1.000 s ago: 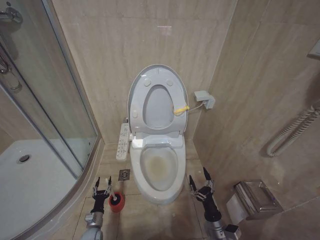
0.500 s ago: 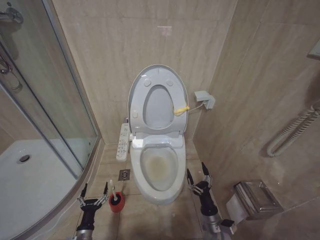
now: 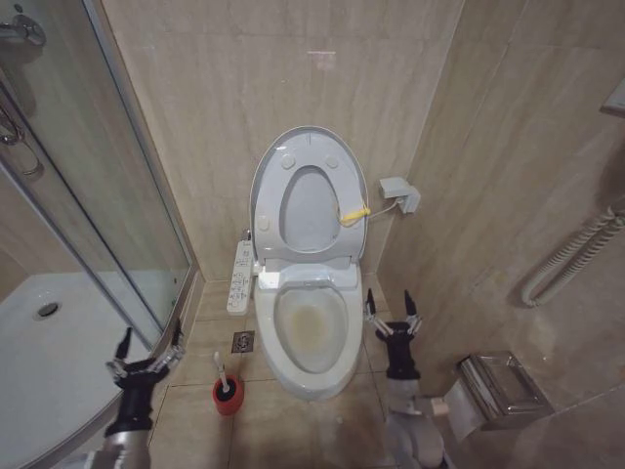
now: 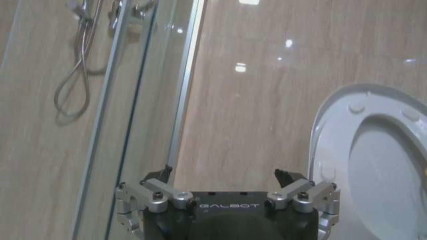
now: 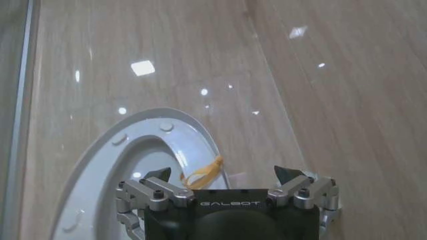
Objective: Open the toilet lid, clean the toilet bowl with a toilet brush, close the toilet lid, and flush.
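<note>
Head view: toilet brush [image 3: 223, 377] handle-up in its red cup, between spread left claw [image 3: 146, 350] and toilet bowl [image 3: 311, 332].

"GALBOT" is printed on the left gripper [image 4: 227, 182] and the right gripper [image 5: 228, 181].

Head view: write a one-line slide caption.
Toilet lid raised, stained toilet bowl exposed, toilet brush in its holder; left gripper and right gripper flank, jaws open.

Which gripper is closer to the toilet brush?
Left. The left gripper is open, well up and to the left of the toilet brush; the right gripper, also open, is across the toilet bowl.
</note>
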Motion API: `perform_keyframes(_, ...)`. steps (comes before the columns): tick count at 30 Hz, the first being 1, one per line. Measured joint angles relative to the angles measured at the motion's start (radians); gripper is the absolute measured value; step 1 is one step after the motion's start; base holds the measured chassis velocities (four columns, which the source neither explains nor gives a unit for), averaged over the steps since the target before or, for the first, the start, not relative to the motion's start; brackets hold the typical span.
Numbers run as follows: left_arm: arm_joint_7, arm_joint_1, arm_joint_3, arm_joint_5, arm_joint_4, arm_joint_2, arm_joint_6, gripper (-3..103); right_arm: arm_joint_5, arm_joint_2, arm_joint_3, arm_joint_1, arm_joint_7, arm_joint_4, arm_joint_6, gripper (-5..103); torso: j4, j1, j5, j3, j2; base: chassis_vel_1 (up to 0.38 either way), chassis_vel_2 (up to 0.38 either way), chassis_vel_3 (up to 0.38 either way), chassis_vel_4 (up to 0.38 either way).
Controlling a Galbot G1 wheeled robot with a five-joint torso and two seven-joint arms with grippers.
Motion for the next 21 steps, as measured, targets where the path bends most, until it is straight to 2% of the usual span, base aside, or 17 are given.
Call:
perform_keyframes(4,-0.003,0.015,-0.038,-0.013,-0.066,0.02,0.017,100,-0.024,-0.048,-0.005,0.028,0.047,0.007,-0.028,100,0.0,0.0,0.0001,0.0,0.0,0.0,0.0,0.0,0.0)
perform_keyframes(6,-0.001,0.019,-0.055,-0.027,-0.113,0.032,0.025,100,-0.028,-0.097,-0.005,0.057,0.074,0.006,-0.043,100,0.0001,0.0,0.0002,0.0,0.0,0.0,0.0,0.0,0.0)
perform_keyframes(11,0.003,0.008,-0.051,-0.031,-0.141,0.049,0.026,100,-0.023,-0.146,0.009,0.099,0.115,-0.006,-0.068,100,0.0001,0.0,0.0002,0.0,0.0,0.0,0.0,0.0,0.0)
perform_keyframes(13,0.012,-0.018,-0.029,-0.039,-0.174,0.063,0.029,100,0.008,-0.177,0.024,0.141,0.149,-0.032,-0.087,100,-0.0003,0.0,0.0,0.0,0.0,0.0,0.0,0.0,0.0)
perform_keyframes(17,0.017,-0.018,-0.023,-0.056,-0.219,0.083,0.051,100,0.04,-0.197,0.022,0.191,0.172,-0.052,-0.123,100,-0.0005,0.0,0.0002,0.0,0.0,0.0,0.0,0.0,0.0)
perform_keyframes(21,0.024,-0.01,-0.054,-0.068,-0.234,0.112,0.055,100,0.066,-0.219,-0.009,0.282,0.175,-0.104,-0.164,100,0.0003,0.0,0.0002,0.0,0.0,0.0,0.0,0.0,0.0)
